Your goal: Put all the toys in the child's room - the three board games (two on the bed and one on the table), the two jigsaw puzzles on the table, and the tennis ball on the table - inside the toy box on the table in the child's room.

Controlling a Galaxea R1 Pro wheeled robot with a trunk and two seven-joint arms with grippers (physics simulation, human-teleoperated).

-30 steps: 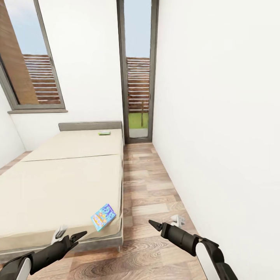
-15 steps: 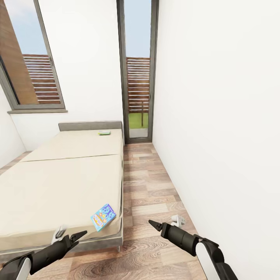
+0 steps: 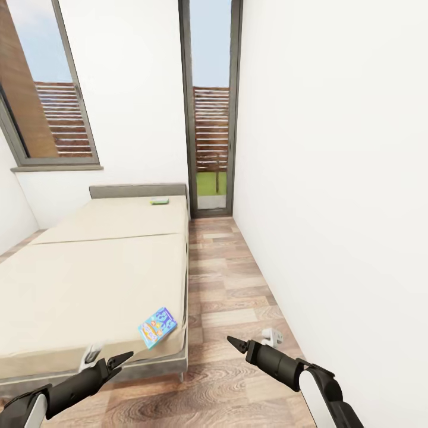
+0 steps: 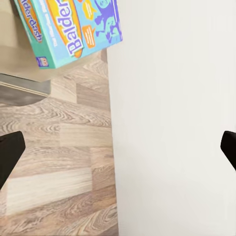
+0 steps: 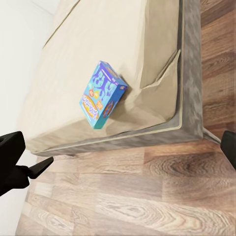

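Blue board game (image 3: pixel 157 326) on bed (image 3: pixel 89 279) corner (green one (image 3: pixel 159 201) by headboard), both tools empty.

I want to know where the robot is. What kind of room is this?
Probably a bedroom. A wide bed with a beige mattress stands by a tall window, and a blue board game lies near its corner, over a wood floor.
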